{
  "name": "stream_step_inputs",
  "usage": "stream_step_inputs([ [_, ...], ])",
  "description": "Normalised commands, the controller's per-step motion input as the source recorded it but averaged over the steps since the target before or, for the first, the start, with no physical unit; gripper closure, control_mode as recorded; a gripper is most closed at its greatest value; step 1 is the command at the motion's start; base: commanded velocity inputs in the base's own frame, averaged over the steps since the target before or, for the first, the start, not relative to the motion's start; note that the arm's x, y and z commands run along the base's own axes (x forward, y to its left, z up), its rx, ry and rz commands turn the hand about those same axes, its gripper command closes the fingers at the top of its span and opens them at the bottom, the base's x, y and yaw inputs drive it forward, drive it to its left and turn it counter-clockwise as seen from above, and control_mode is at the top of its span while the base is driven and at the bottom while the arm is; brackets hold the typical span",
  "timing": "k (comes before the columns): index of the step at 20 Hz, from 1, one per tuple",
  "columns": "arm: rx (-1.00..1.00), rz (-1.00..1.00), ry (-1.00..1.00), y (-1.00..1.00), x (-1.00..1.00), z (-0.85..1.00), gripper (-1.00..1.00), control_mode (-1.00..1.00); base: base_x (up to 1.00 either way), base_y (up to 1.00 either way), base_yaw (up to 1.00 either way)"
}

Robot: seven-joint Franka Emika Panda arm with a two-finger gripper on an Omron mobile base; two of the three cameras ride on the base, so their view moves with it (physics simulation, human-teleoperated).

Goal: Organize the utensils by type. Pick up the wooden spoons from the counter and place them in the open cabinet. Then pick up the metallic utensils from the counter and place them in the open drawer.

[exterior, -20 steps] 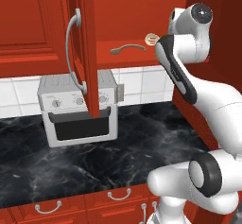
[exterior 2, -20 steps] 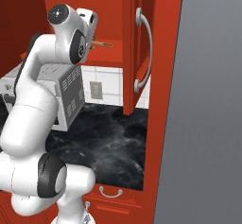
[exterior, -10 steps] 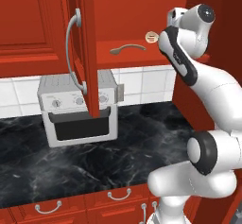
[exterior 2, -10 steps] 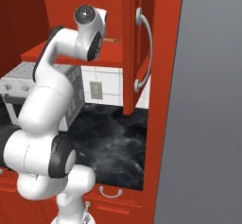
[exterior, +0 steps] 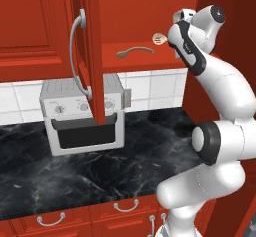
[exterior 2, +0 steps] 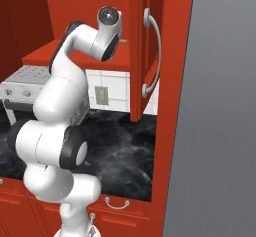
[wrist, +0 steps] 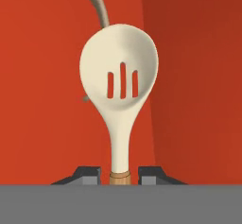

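My gripper (exterior: 171, 37) is shut on the handle of a pale slotted wooden spoon (exterior: 158, 39), held just above the shelf of the open cabinet (exterior: 150, 63). In the hand view the spoon (wrist: 119, 76) points away from my fingertips (wrist: 87, 173) along the red cabinet back. A second wooden spoon (exterior: 134, 51) lies flat on the shelf to the left; its handle (wrist: 94, 1) shows beyond the held bowl. The black counter (exterior: 150, 151) lies below. The metallic utensils and the open drawer are out of view.
The cabinet door (exterior: 92, 56) stands open to the left of the shelf, and another door (exterior 2: 142, 51) to the right. A silver toaster oven (exterior: 85, 116) sits on the counter under the cabinet. A tall grey panel (exterior 2: 220, 106) bounds the right side.
The arm has risen and straightened beside the cabinet. The held spoon has edged slightly up and left over the shelf. The grip has stayed the same.
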Motion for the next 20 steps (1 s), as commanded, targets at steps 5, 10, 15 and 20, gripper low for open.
stream_step_inputs([
  [5,0.00,0.01,0.00,0.00,0.37,-0.14,1.00,-1.00,0.00,0.00,0.00],
  [10,0.00,0.00,0.00,0.00,0.43,-0.12,1.00,-1.00,0.00,0.00,0.00],
  [15,0.00,0.03,0.00,0.00,0.38,-0.12,1.00,-1.00,0.00,0.00,0.00],
  [20,0.00,0.06,0.00,0.00,0.15,-0.25,1.00,-1.00,0.00,0.00,0.00],
])
